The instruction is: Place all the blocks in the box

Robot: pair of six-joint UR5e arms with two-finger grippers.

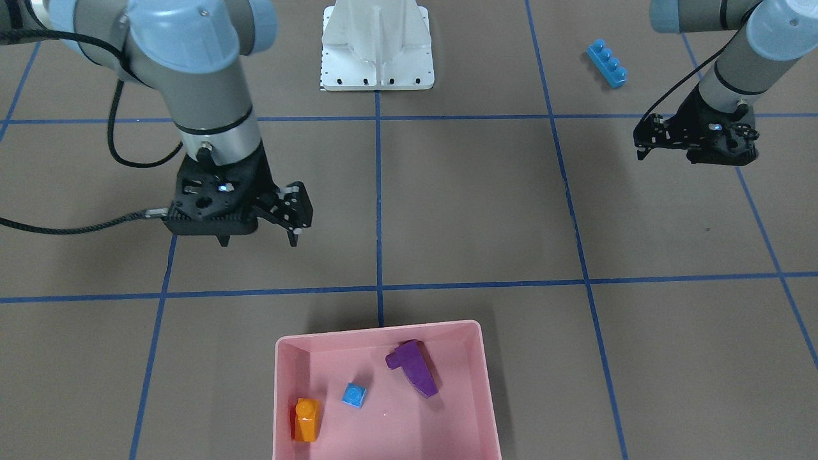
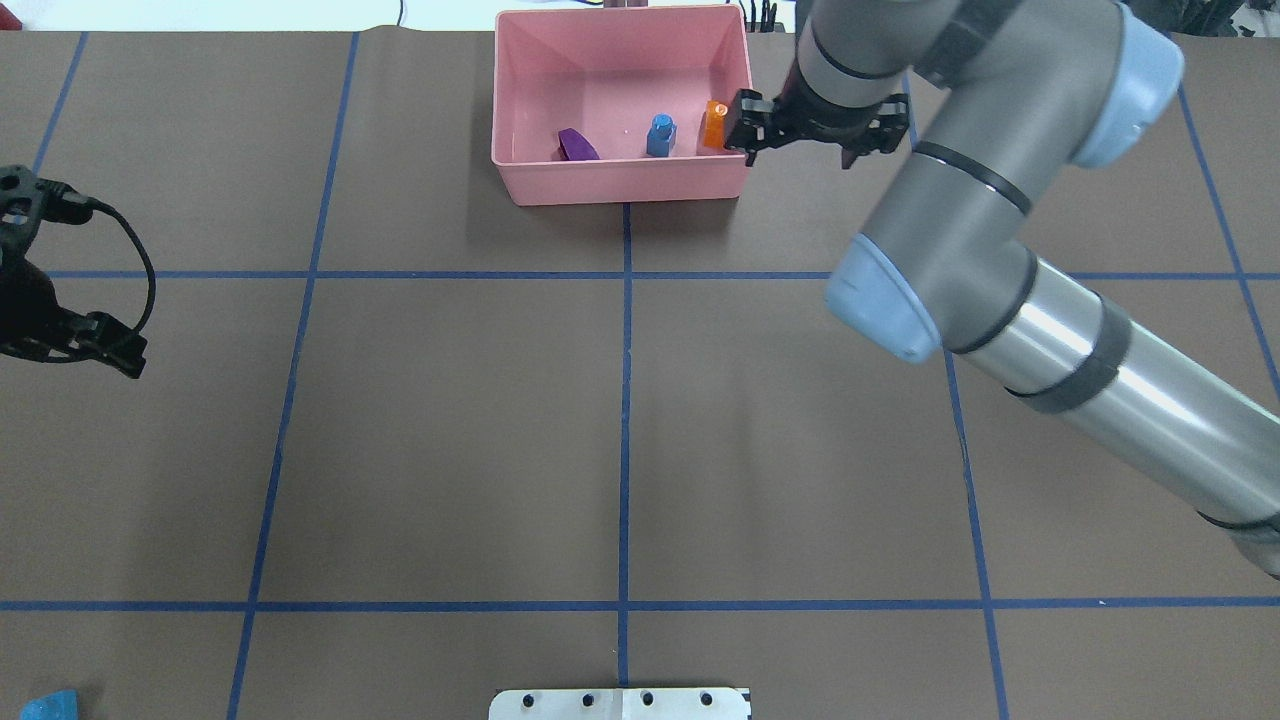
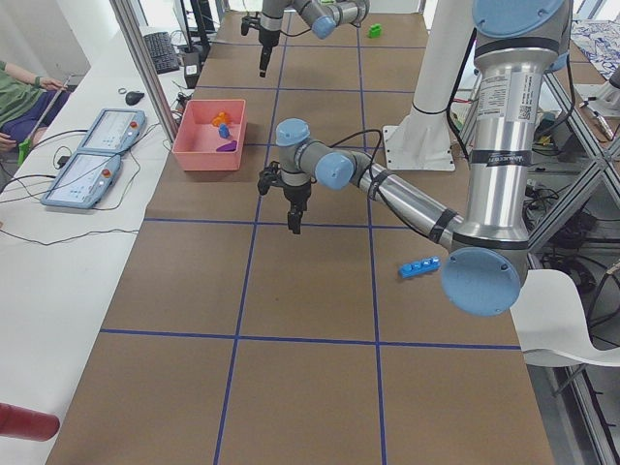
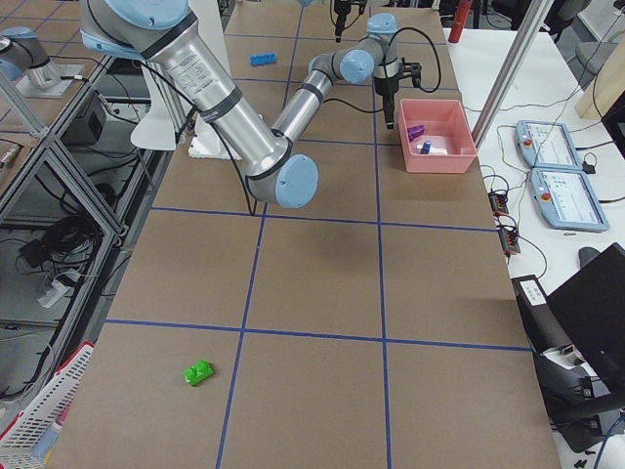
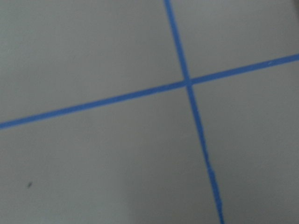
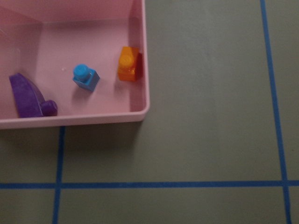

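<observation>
The pink box holds the orange block, the small blue cube and the purple wedge. My right wrist view looks down on the box's corner with the orange block against its wall. My right gripper hovers just outside the box's right side, open and empty. The long blue block lies on the table near the robot's side. My left gripper hangs a little in front of it, apparently open with nothing in it. The green block lies far off at the right end.
The white robot base stands at the table's middle on the robot's edge. Blue tape lines divide the brown table top into squares. A side bench with two tablets and a seated person runs along the operators' side.
</observation>
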